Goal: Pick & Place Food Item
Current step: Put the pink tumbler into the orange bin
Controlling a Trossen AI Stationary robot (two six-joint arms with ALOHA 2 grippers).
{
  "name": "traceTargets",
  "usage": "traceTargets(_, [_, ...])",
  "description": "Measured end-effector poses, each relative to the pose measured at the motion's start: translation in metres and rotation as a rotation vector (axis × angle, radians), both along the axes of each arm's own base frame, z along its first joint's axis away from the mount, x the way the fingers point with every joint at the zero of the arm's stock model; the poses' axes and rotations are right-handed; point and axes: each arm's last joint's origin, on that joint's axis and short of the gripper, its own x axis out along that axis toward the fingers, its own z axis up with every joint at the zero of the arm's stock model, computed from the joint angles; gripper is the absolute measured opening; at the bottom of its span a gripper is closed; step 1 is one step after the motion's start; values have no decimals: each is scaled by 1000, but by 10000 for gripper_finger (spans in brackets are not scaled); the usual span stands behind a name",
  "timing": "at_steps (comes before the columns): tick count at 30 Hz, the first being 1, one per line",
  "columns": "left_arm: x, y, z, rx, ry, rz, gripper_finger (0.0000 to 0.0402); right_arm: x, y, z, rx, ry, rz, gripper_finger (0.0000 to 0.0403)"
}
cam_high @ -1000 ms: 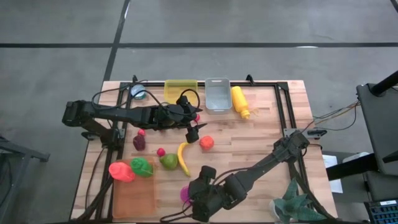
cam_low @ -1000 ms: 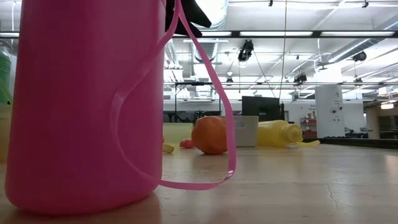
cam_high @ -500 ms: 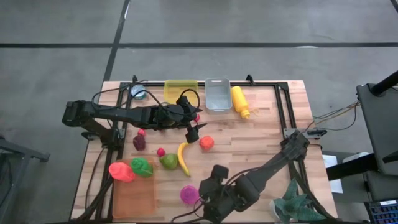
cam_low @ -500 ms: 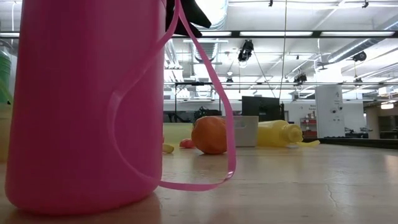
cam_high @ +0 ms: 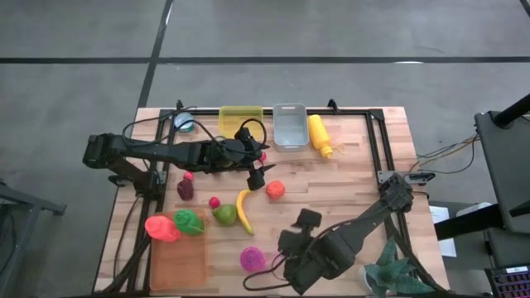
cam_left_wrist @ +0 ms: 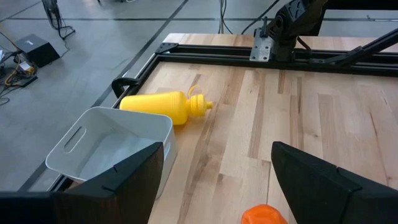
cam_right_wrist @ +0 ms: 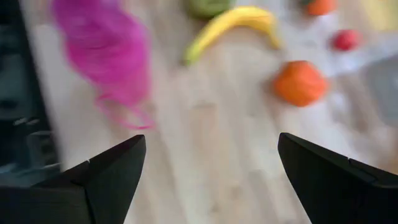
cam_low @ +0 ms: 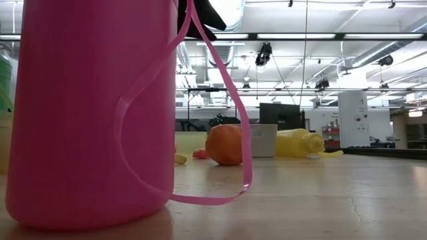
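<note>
Plainly, the food lies scattered over the wooden plank table (cam_high: 348, 190). A round orange fruit (cam_high: 275, 189) with a matte, slightly dimpled skin sits near the middle, and a curved yellow banana (cam_high: 243, 210) lies just beside it, next to a green pear-shaped fruit (cam_high: 224, 214). A small red ball-like piece (cam_high: 214, 202) and a dark purple lump (cam_high: 185, 189) rest further toward the left arm's side. A glossy pink-red piece (cam_high: 161, 228) and a green leafy piece (cam_high: 189, 221) touch one another at the edge of an orange cutting board (cam_high: 178, 261).

An opaque pink plastic cup (cam_high: 252, 259), cylindrical with a thin looping strap handle, stands near the table's front edge; in the low view it fills the foreground.

At the back rim stand a yellow-green bin (cam_high: 241, 115) and a light grey rectangular tub (cam_high: 289, 126) with rounded corners, and a yellow squeeze bottle (cam_high: 320, 135) lies on its side beside the tub.

The left gripper (cam_high: 255, 170) hovers above the table between the tub and the orange fruit, its dark fingers spread apart and holding nothing. The right gripper (cam_high: 300, 228) is raised near the pink cup, fingers wide apart and empty.
</note>
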Motion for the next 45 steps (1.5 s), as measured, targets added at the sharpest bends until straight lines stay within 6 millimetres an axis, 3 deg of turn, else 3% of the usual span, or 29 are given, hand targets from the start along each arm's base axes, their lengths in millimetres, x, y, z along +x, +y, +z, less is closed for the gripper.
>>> traceTargets(5, [0, 0, 0, 0, 3, 0, 303, -3, 2, -1, -117, -54, -14, 364])
traceTargets(9, [0, 0, 0, 0, 4, 0, 303, -18, 8, 1, -261, -108, -11, 364])
traceTargets(13, [-1, 0, -1, 1, 12, 0, 303, -37, 10, 19, -302, -232, -27, 364])
traceTargets(17, [-1, 0, -2, 2, 19, -1, 303, -56, 0, 36, -322, -351, -91, 364])
traceTargets(24, [-1, 0, -3, 4, 32, -1, 303, -83, -33, 29, -357, -418, -173, 364])
traceTargets(32, [-2, 0, -3, 4, 40, -2, 304, -120, -90, -4, -314, -575, -389, 364])
traceTargets(36, [-2, 0, -3, 3, 41, -1, 304, -135, -109, -19, -240, -597, -403, 364])
traceTargets(45, [-2, 0, -4, 3, 46, -1, 304, -183, -147, -21, -181, -727, -402, 364])
